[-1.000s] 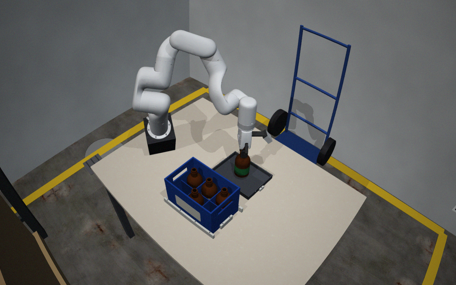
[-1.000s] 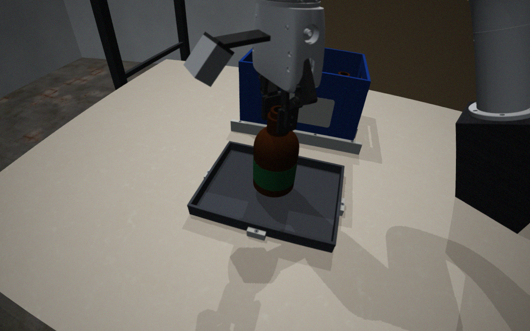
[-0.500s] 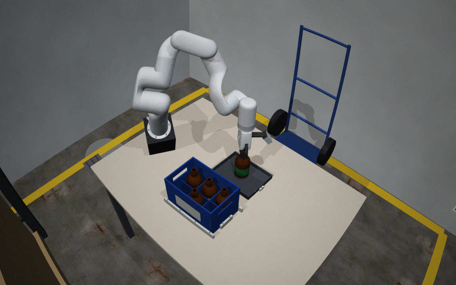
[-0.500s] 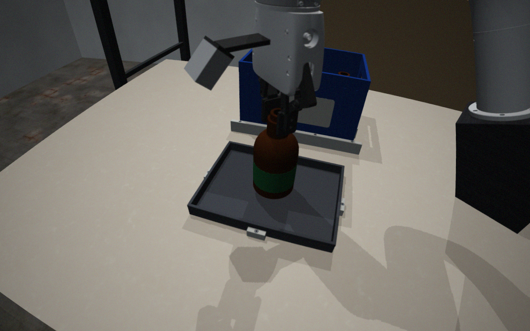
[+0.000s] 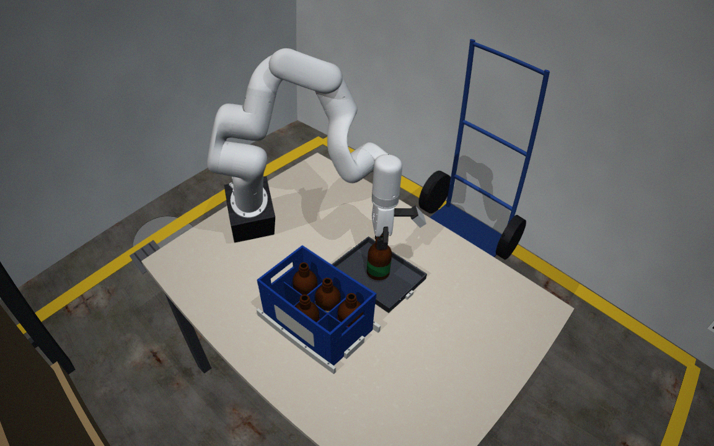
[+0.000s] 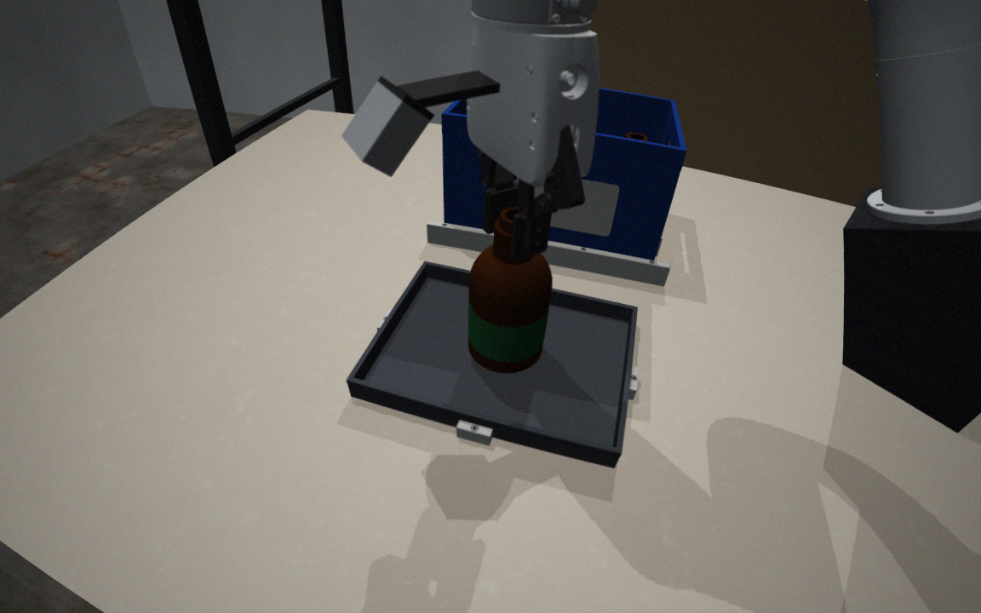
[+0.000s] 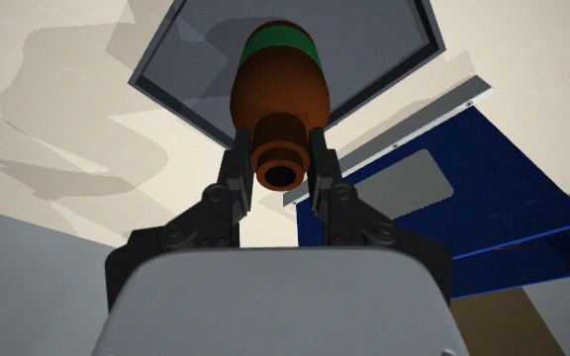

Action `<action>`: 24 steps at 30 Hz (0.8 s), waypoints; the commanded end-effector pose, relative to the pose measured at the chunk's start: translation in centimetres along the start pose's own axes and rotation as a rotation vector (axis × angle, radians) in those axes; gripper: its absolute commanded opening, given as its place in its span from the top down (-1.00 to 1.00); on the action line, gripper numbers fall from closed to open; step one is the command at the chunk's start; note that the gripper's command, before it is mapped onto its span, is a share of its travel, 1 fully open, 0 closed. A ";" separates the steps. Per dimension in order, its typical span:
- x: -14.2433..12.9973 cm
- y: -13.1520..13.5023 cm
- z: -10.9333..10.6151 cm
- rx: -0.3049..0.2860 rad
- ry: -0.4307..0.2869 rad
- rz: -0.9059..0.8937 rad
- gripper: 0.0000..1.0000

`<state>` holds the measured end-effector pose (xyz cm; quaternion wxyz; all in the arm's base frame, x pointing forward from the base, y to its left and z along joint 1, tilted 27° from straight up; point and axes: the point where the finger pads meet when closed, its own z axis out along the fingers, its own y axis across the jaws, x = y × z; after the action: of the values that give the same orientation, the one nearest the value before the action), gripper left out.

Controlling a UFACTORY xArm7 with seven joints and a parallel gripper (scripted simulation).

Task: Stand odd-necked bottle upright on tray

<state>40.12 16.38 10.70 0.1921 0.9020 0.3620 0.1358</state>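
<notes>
A brown bottle (image 5: pixel 379 256) (image 6: pixel 509 289) (image 7: pixel 280 84) with a green label is upright over the middle of the dark tray (image 5: pixel 387 292) (image 6: pixel 403 342) (image 7: pixel 379 49). Its base is at or very near the tray floor; I cannot tell if they touch. My gripper (image 5: pixel 382 239) (image 6: pixel 513 228) (image 7: pixel 280 146) is shut on this bottle's neck, one finger on each side, just below the mouth. The blue crate (image 5: pixel 355 334) (image 6: pixel 460 174) (image 7: pixel 503 173) holds several brown bottles (image 5: pixel 304 281) (image 5: pixel 326 297) (image 5: pixel 352 313), standing. Their lower parts are hidden by its walls. The tray looks level.
Light rails (image 5: pixel 295 339) (image 6: pixel 471 237) (image 7: pixel 414 135) lie along the crate's sides, and small blocks (image 6: pixel 474 431) touch the tray's edges. The crate stands close beside the tray. The robot's black base (image 5: pixel 253 224) (image 6: pixel 920 305) is at the table's edge. A blue hand truck (image 5: pixel 468 230) stands behind the table.
</notes>
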 end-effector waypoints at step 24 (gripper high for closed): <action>0.1 0.0 0.6 0.000 0.003 0.000 1.00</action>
<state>40.38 16.22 10.10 0.1921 0.9020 0.3620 0.1357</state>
